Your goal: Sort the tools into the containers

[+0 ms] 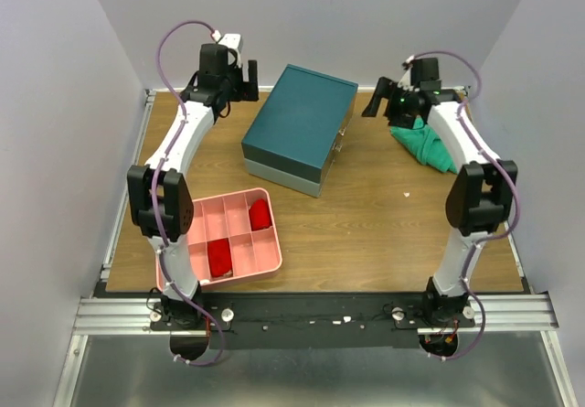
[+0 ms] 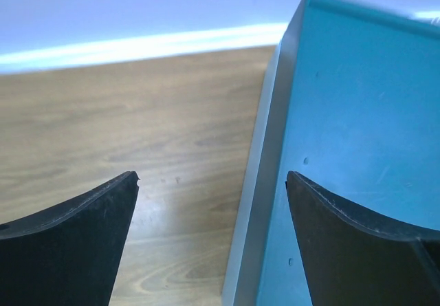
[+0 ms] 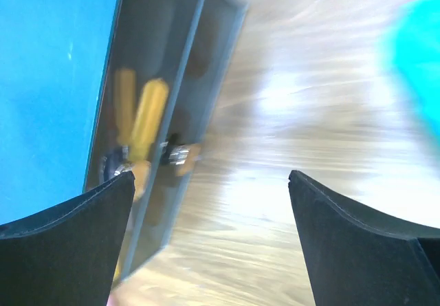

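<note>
Tools: yellow-handled screwdrivers (image 3: 148, 117) lying in a clear drawer (image 3: 182, 72), shut at the right side of the teal box (image 1: 300, 128), mid-bench (image 1: 384, 224). Left pincer (image 2: 212, 177) and right pincer (image 3: 211, 175): both released, empty, flanking the box. Step, judged: sorting near done; the drawer is already shut. Legible writing: none.

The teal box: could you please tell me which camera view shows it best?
The top external view: the whole teal box shows, top and both tiers. The left wrist view catches only part of its top and one side; the right wrist view, blurred, shows a strip of top and yellow handles behind a clear panel.
</note>
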Available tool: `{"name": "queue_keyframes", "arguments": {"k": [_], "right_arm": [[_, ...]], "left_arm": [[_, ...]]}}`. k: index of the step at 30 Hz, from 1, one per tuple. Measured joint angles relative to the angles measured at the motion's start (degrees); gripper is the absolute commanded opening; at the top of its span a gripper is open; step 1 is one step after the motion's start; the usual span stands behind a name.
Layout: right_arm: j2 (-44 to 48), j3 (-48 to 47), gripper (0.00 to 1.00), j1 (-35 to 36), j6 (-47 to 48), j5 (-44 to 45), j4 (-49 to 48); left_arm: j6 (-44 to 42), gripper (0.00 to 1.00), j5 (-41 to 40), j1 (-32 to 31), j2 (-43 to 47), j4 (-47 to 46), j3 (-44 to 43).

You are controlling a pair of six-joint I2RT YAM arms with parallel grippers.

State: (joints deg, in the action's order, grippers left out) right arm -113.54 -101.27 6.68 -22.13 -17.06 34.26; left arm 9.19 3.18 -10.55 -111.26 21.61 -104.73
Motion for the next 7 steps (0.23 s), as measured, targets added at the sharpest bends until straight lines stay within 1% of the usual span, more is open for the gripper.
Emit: {"name": "queue_keyframes", "arguments": {"k": [4,5,7], "right_arm": [[7.32,0.37,1.00,-0.94,4.85,9.68,3.34],[7.74,0.63,1.00,-0.96,5.95,11.47,3.74],[12.55,4.04,1.00,-0.96,7.58,14.45,4.33]], "left_arm": [[-1.03,0.99,-1.14,0.13,4.17,-2.08,0.00],[-1.18,0.99,-1.22,0.28,5.18,-2.82,0.31],[-1.22,0.99,-1.38,0.63,7.32,-4.09,1.46]]}}
